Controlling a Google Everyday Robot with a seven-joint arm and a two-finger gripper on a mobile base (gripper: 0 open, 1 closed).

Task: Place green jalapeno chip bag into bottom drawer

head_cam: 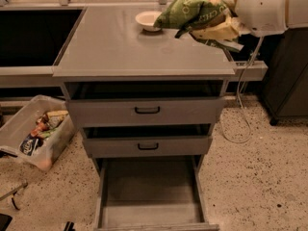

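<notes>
Gripper [212, 27], far right above your countertop [130, 49], clasps the green jalapeno chip bag [190, 9]; bottom drawer [149, 189] stands open nearest you.

Gripper [210, 28] upper right — jaws clamped on green jalapeno chip bag [189, 8].

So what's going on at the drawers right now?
The robot's gripper is up over the right rear of the counter, jaws clamped on the green chip bag. The bag hangs in the air just beside the white bowl. The bottom drawer is pulled out below, with nothing showing inside it. The bag is not yet over the drawer, so the drop is not yet done.
</notes>
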